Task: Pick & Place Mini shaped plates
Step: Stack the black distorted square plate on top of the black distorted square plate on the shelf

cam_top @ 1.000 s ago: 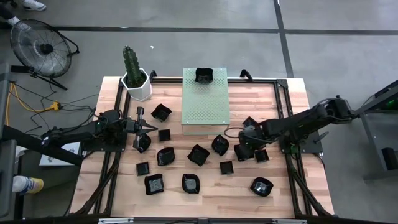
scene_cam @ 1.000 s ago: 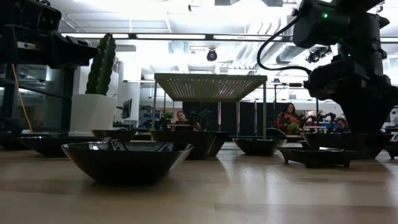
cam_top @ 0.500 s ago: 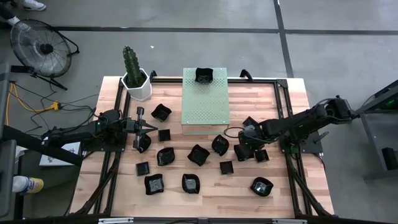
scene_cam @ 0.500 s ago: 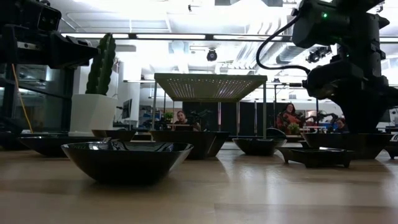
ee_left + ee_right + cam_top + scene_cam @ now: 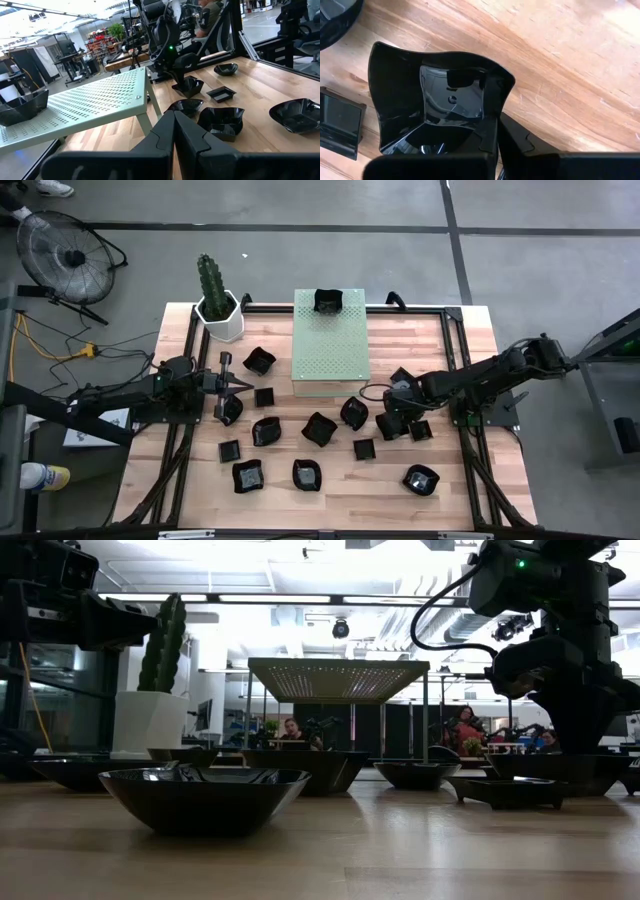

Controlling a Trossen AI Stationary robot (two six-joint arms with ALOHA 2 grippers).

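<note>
I count fifteen mini shaped plates (image 5: 319,428) in the high view; glossy black, some square, some wavy-edged; fourteen lie on the wooden tabletop (image 5: 470,470), one sits on the pale green perforated block (image 5: 331,345) (at its far edge); my right tool (image 5: 392,420) pinches the rim of a wavy plate (image 5: 435,100); my left tool (image 5: 228,387) is pressed together, low beside a dish.

Overhead, table-level and two wrist views
</note>
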